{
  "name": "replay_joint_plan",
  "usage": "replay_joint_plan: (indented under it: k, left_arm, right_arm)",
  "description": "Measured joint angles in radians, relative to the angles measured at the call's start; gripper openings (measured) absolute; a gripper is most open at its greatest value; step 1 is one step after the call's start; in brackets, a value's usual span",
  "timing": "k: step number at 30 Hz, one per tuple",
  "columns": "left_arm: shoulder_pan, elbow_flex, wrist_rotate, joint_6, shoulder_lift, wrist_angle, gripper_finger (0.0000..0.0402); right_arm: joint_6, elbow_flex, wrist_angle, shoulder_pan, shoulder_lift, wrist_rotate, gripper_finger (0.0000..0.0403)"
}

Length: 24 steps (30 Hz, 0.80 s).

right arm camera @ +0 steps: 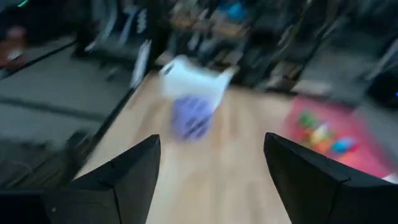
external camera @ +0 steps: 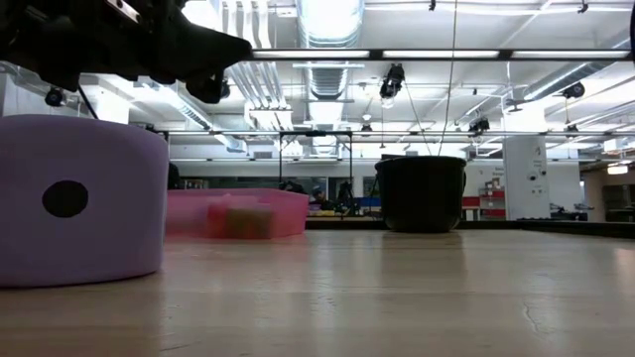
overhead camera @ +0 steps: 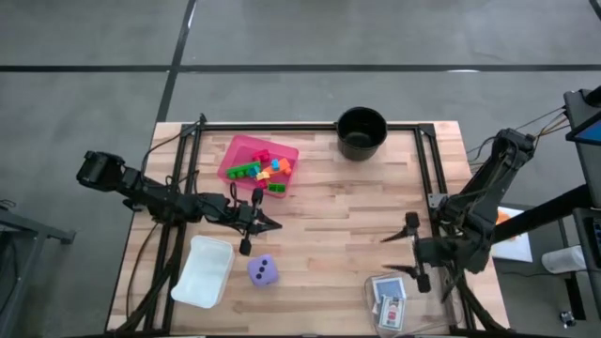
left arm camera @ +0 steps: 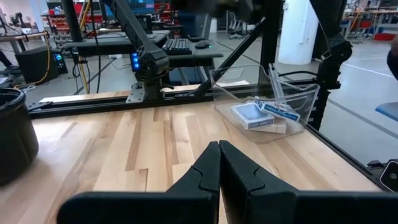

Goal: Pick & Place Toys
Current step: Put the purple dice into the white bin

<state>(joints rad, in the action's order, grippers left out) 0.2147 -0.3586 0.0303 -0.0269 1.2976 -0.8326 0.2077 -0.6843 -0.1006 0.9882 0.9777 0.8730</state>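
Table (overhead camera: pixel 329 216) is light wood strips w/ a black frame. Biggest toy = purple die (overhead camera: pixel 264 271), dark dots, sitting at approx 7 o'clock on the table, just beside a white bin (overhead camera: pixel 204 270). Small bricks (overhead camera: pixel 262 169) (green, red, orange, teal, yellow) piled in the pink tray (overhead camera: pixel 235 150) at 11 o'clock. Cards (overhead camera: pixel 389 306) in a clear box at 5. Left gripper (overhead camera: pixel 265 223) pinched closed, nothing in it, above the die. Right gripper (overhead camera: pixel 402 252) spread wide, empty, at 4.
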Motion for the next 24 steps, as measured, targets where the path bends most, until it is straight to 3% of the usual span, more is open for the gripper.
replay_joint_plan:
  k: [3,5,8,10,13,16,21,24]
  left_arm:
    - [0.000,0.000,0.000,-0.001,0.000,0.004,0.0006]
    - [0.000,0.000,0.000,-0.002,0.000,0.010,0.0006]
    - [0.000,0.000,0.000,-0.002,0.000,0.018,0.0006]
    - [0.000,0.000,0.000,-0.001,0.000,0.017,0.0006]
    - [-0.001,0.000,0.000,-0.001,0.000,0.017,0.0006]
    - [-0.002,0.000,0.001,-0.002,0.000,0.017,0.0006]
    - [-0.008,0.000,0.003,-0.002,0.000,0.016,0.0006]
    - [-0.008,0.000,0.003,-0.002,0.000,0.016,0.0006]
  right_arm:
    - [-0.152,-0.003,0.065,-0.001,-0.017,0.109,0.0285]
    - [-0.180,-0.008,0.071,0.000,-0.031,0.254,0.0285]
    - [-0.004,-0.004,0.073,-0.001,-0.052,0.451,0.0285]
    - [0.040,0.013,0.050,-0.004,-0.055,0.448,0.0285]
    - [0.018,0.043,0.071,-0.053,-0.043,0.275,0.0285]
    - [-0.009,0.077,0.166,-0.133,-0.016,0.001,0.0285]
    - [-0.231,0.178,0.614,-0.253,0.055,-0.457,0.0285]
    - [-0.276,0.200,0.673,-0.325,0.038,-0.570,0.0285]
